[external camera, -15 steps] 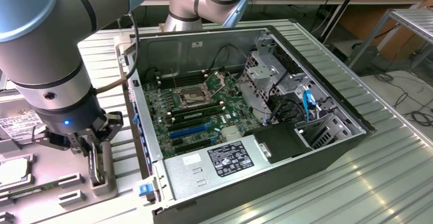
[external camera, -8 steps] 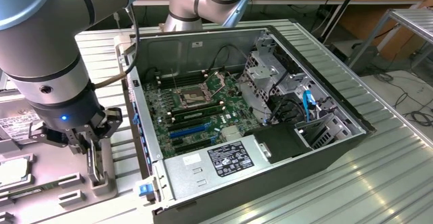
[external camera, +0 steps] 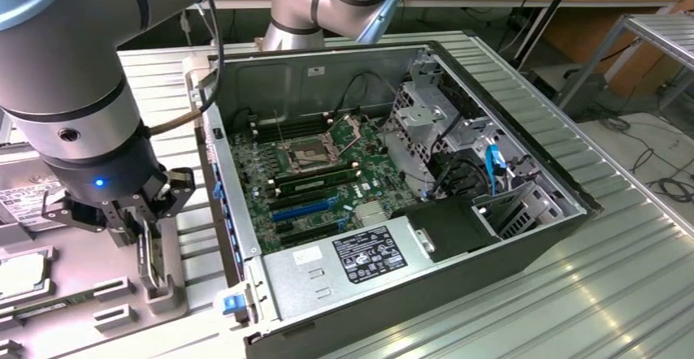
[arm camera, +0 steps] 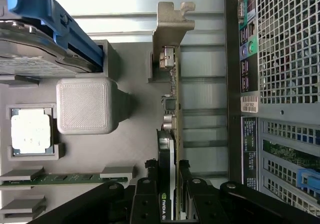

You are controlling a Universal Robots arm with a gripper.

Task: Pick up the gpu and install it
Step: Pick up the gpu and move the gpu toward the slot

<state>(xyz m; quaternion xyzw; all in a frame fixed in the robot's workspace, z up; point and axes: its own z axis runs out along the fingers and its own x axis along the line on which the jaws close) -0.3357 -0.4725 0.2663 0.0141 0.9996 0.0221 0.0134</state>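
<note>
Beside the computer case (external camera: 456,294), at its eight o'clock in the exterior view, the gripper (arm camera: 168,174) pinches the card (arm camera: 172,94) standing in its gray holder (arm camera: 156,64), and a crooked pull could jam it.

gpu (arm camera: 166,154) on tray (arm camera: 135,134), beside case (arm camera: 280,44)

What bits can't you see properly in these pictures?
- Slim black graphics card with a silver bracket: the wrist view sees it edge-on, so its fan face is hidden. One end is cut off by the picture's edge at the black gripper.
- Silver hard drive with a blue rail: the wrist view's edge cuts it off.
- Printed label on the silver metal box, exterior view: the print is too small to read.
</note>
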